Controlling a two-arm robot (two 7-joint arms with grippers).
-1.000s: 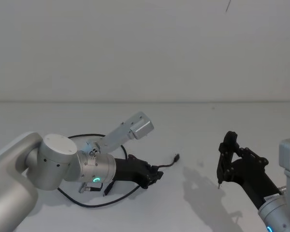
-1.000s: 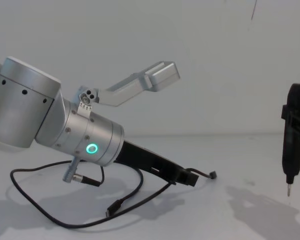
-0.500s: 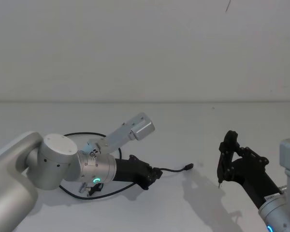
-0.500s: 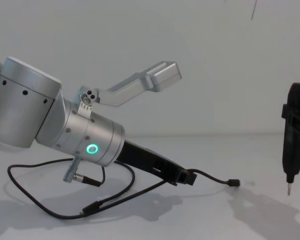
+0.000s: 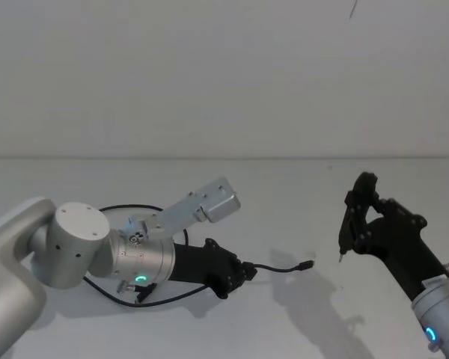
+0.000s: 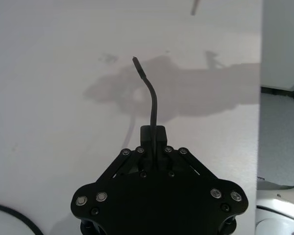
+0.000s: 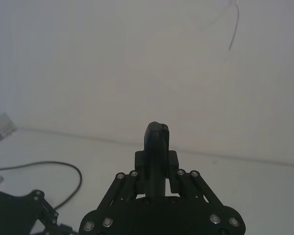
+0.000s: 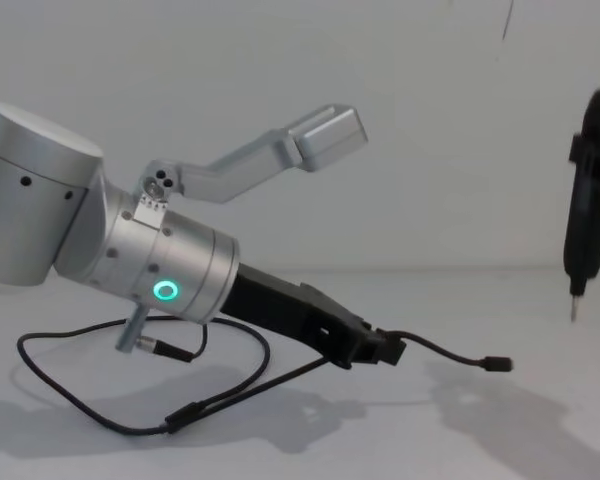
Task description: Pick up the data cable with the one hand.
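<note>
Cable (image 5: 278, 267): end clamped in left gripper (image 5: 243, 271), drawn farther right than 1 s ago, with its loop on the table (image 5: 284, 321) pulled tighter. Grasp judged secure; lift remains. Right gripper (image 5: 342, 253): closed, parked right, slightly raised.

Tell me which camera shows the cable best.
Chest view: the cable runs from its loop through the shut left gripper to the free plug. Head view: the arm covers part of the loop. Left wrist view: the free end. Right wrist view: a far arc.
</note>
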